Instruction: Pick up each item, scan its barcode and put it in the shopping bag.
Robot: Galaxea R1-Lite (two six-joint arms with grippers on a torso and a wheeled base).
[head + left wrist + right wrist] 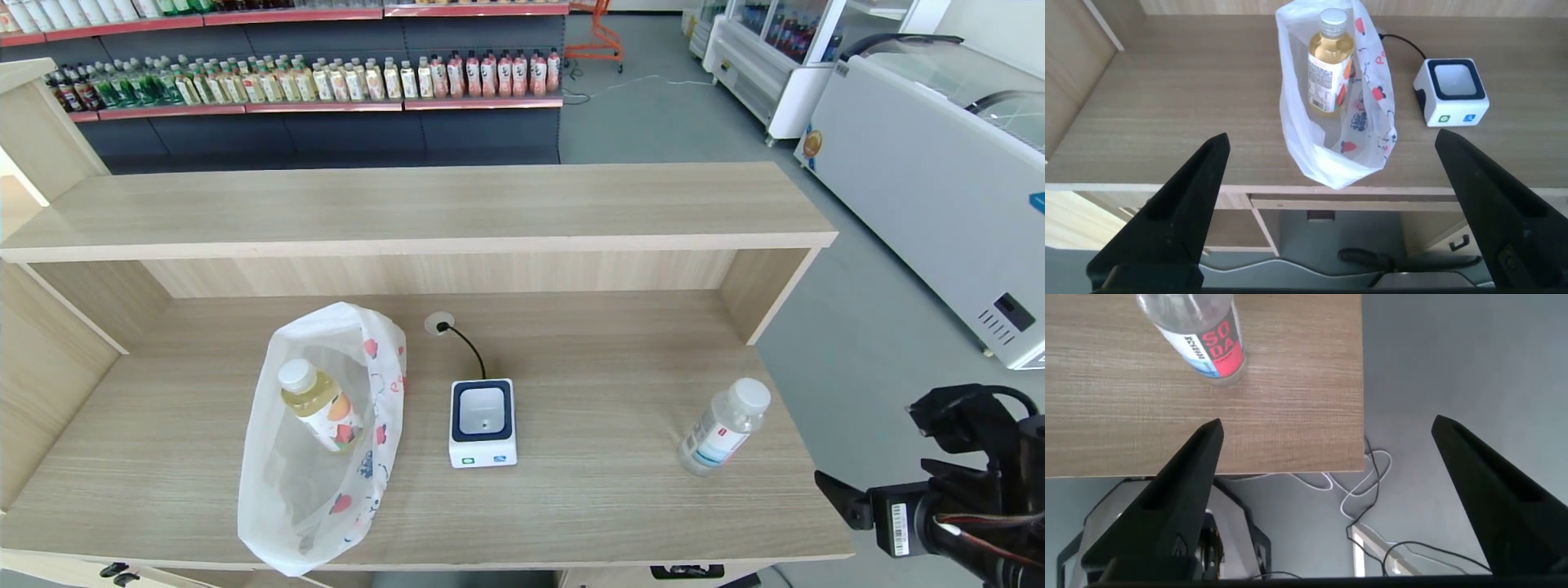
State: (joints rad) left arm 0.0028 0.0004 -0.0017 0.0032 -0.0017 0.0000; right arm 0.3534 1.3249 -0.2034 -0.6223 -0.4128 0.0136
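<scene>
"Shopping bag [322, 457], where does it sit?"

"On the left part of the wooden counter [604, 490], its near end close to the near edge. It is pale and see-through with small fruit prints, and its mouth is open. Inside leans a yellow-drink bottle [318, 406] with a white cap."

"And the other item?"

"The clear bottle [725, 426] stands toward the right end of the counter, well apart from the bag. It has a white cap and a red and blue label."

"The scanner?"

"The scanner [482, 422] is between bag and clear bottle, just right of the bag. It is a white box with a dark window facing up. Its black cable [469, 347] runs to a hole on the far side."

"Your pincers?"

"My left pincer [1333, 137] hangs off the near edge in line with the bag, fingers spread wide, holding nothing. My right pincer [1327, 423] hangs by the near right corner, near the clear bottle but apart from it, fingers also wide and empty."
</scene>
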